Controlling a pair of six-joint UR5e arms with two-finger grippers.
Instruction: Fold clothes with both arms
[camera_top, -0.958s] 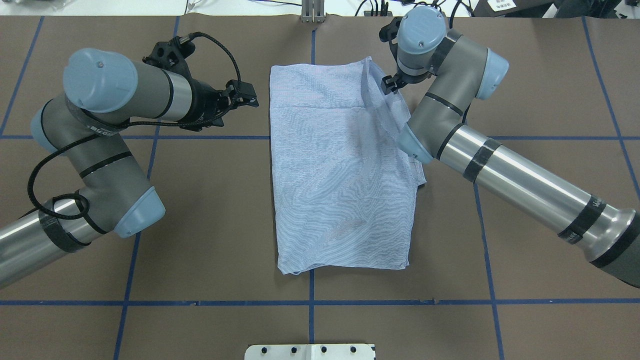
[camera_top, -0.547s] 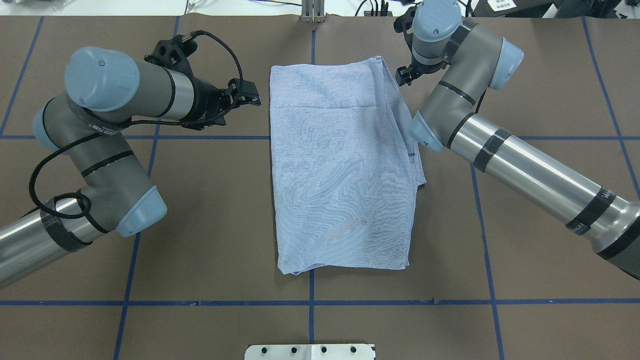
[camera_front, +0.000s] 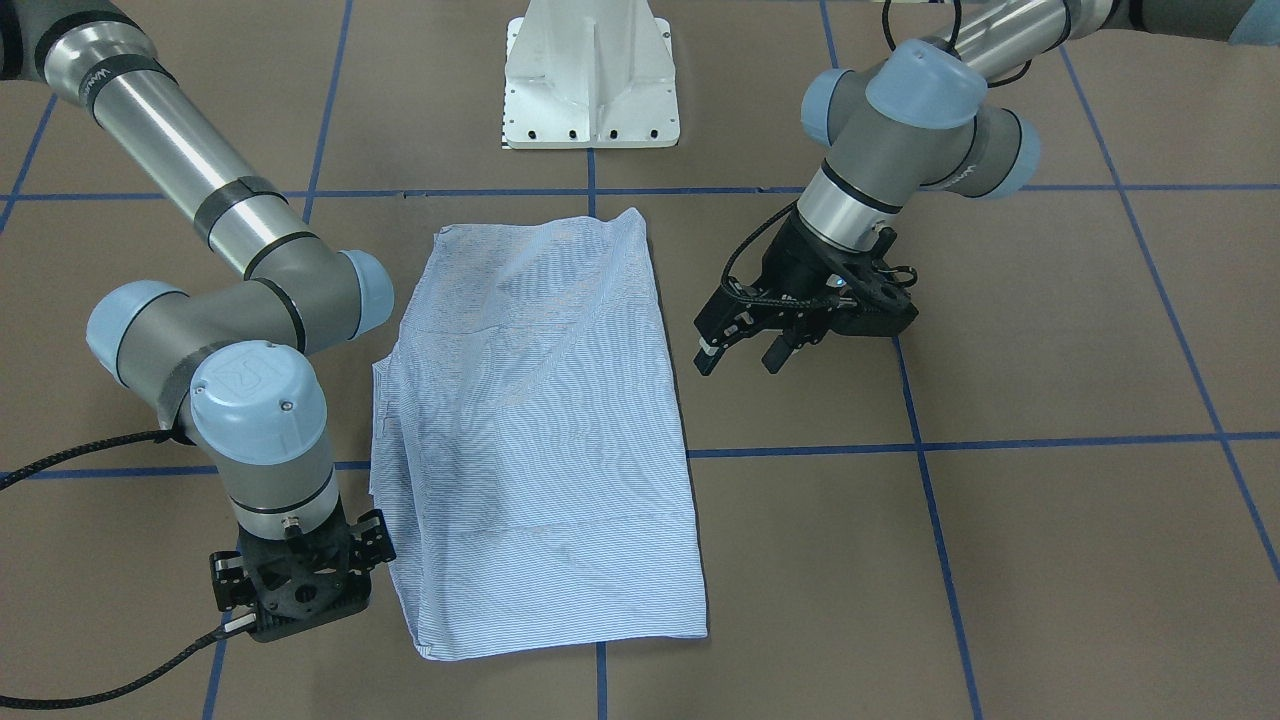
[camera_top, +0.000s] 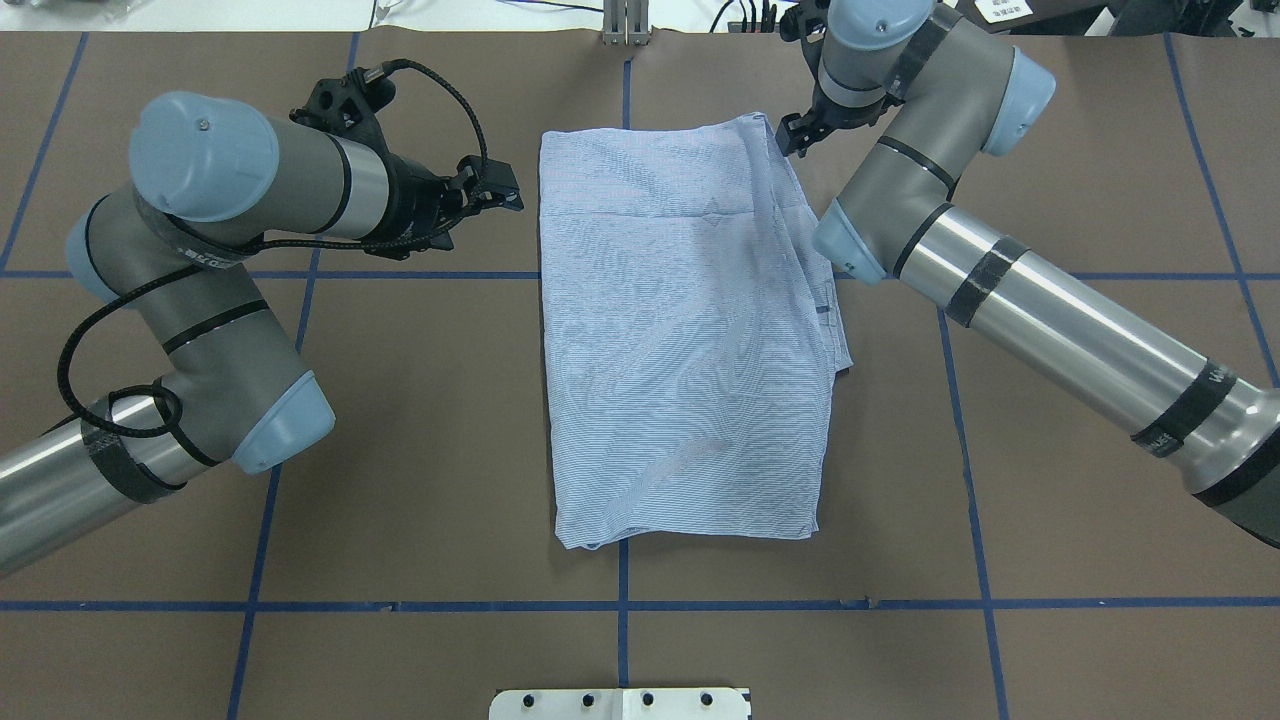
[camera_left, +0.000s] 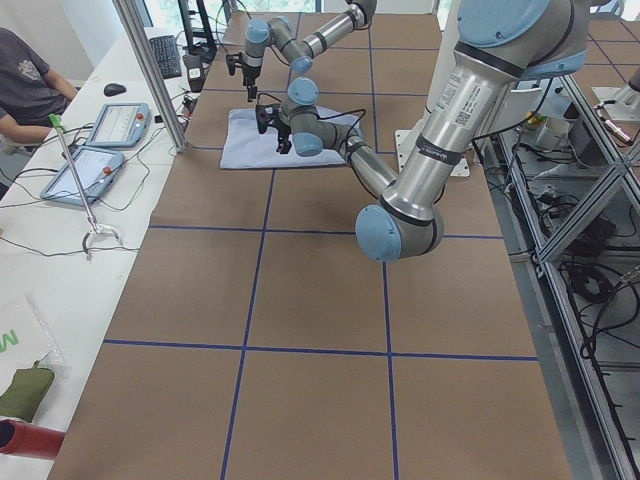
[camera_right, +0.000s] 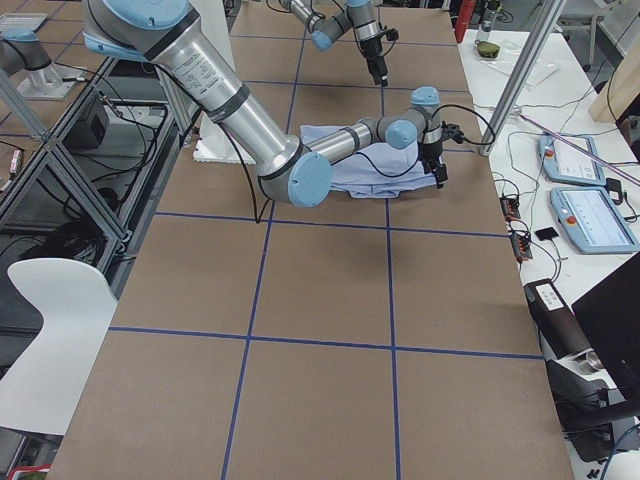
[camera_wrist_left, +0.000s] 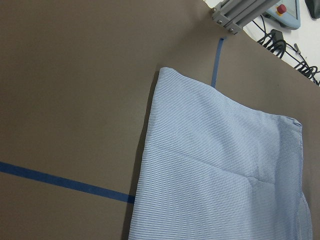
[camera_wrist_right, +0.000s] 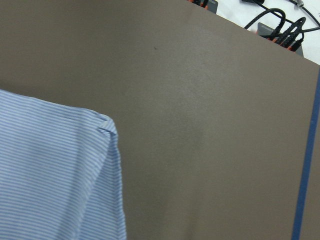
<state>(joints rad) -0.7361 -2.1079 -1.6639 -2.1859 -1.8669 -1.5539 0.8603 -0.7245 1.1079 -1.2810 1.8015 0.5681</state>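
Shirt (camera_top: 685, 340) lies folded into a long panel on the table (camera_top: 400, 450), straight out from the white base (camera_front: 590, 90). At its end farthest from the base, the left gripper (camera_front: 738, 360) hangs spread and empty. The right gripper (camera_top: 793, 135) is spread too. Pinching only the top layer there could skew the next fold.

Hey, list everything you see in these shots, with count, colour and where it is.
shirt: one, light blue-and-white striped, folded flat at table centre
table: one, brown with blue tape grid, under everything
pedestal base: one, white, at the robot's table edge
tablets: two, light blue, side bench in exterior left view
person: one, dark top, seated at that bench
left tool: one, black, open, empty, beside the shirt
right tool: one, black, open, by the shirt's far corner
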